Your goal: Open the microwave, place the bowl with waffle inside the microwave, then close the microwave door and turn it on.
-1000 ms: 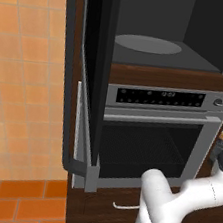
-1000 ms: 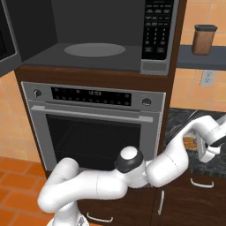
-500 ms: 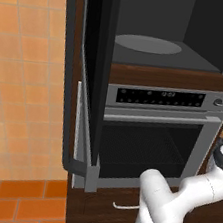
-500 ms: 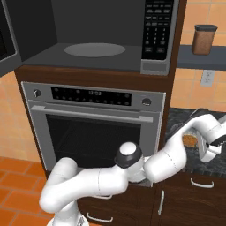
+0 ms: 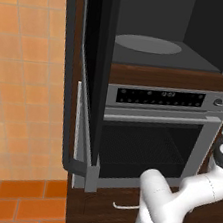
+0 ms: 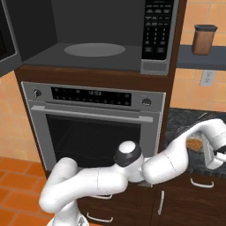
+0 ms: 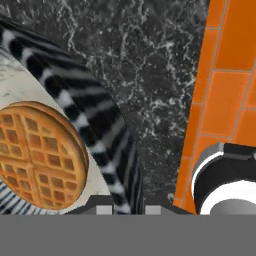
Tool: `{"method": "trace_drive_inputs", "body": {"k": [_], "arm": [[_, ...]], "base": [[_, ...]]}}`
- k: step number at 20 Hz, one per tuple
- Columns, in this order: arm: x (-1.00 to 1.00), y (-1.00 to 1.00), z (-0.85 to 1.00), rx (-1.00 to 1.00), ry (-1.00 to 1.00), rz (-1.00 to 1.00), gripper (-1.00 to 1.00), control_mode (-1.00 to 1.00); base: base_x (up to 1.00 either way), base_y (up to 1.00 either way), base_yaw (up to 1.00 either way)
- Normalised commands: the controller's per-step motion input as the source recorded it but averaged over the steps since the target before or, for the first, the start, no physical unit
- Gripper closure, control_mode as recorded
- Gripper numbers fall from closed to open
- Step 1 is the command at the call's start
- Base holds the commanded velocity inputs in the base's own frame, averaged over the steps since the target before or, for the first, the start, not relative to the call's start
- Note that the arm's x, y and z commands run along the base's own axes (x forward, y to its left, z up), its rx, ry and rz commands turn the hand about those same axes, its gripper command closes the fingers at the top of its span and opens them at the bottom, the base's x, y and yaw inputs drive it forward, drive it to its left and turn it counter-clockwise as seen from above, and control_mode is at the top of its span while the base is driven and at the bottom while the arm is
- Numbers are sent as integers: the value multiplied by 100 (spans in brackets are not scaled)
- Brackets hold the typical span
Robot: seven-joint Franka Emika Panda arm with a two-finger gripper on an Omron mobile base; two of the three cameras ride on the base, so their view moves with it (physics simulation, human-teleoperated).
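Hand view: gripper (image 7: 125,202) jaws pinched on the bowl (image 7: 107,130) rim, waffle (image 7: 40,155) at nine o'clock; lift level, steadily, toward the open microwave (image 6: 95,53).

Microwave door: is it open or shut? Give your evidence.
Open: the microwave door is swung left, exposing the dark cavity and bare turntable.

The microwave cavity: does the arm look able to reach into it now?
Probably yes: the microwave door stands open to the left, the turntable is bare, and the gripper grips the bowl rim.
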Motion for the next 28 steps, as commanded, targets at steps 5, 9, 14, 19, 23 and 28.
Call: {"method": "trace_drive_inputs", "body": {"k": [5, 9, 14, 19, 23, 28], "arm": [[-83, 11, 10, -7, -26, 6, 100, -100], [-46, 25, 10, -6, -19, 12, 100, -100], [-43, 60, 49, -16, -5, 0, 100, -100], [-44, 74, 64, -20, -1, -8, 100, -100], [-62, 61, 76, -12, 2, -17, 100, -100], [-56, 69, 90, -14, 0, -21, 100, -100]], "base": [[0, 0, 0], [0, 0, 0], [0, 0, 0], [0, 0, 0], [0, 0, 0], [0, 0, 0]]}}
